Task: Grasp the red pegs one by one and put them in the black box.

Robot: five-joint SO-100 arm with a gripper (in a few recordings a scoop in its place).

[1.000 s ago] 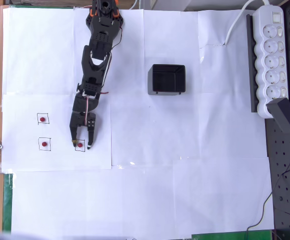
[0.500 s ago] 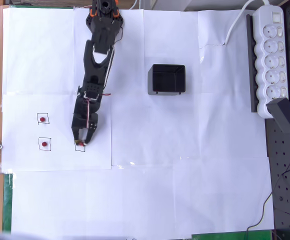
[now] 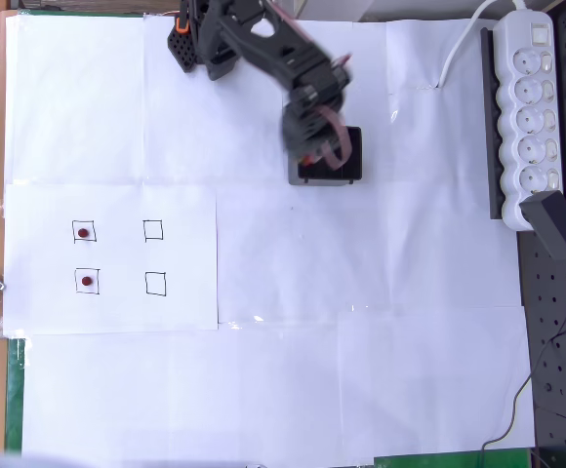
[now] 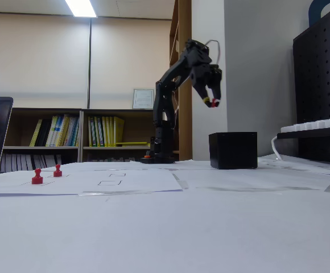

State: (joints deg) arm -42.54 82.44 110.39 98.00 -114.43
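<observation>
Counter [image 3: 381, 370] papered white, spread wide under everything. Arm raised high and bent toward the black box [image 3: 351, 161], partly covering it from above. Hand [image 4: 211, 103] held well above the box in the fixed view, pointing down, clamped on a red peg [image 4: 214, 103] seen as a red speck at the fingertips. Judged as the carry step nearly done: peg over or just short of the box (overhead suggests over its left part, not certain). Next move calls for settling above the opening, then parting the fingers to drop it. Two red pegs [image 3: 85, 233] left in the left-hand drawn squares, well apart from the box; two squares [image 3: 153, 230] beside them bare. Height above the box plain in the fixed view, lost overhead; layout of squares plain overhead, flattened in the fixed view.
</observation>
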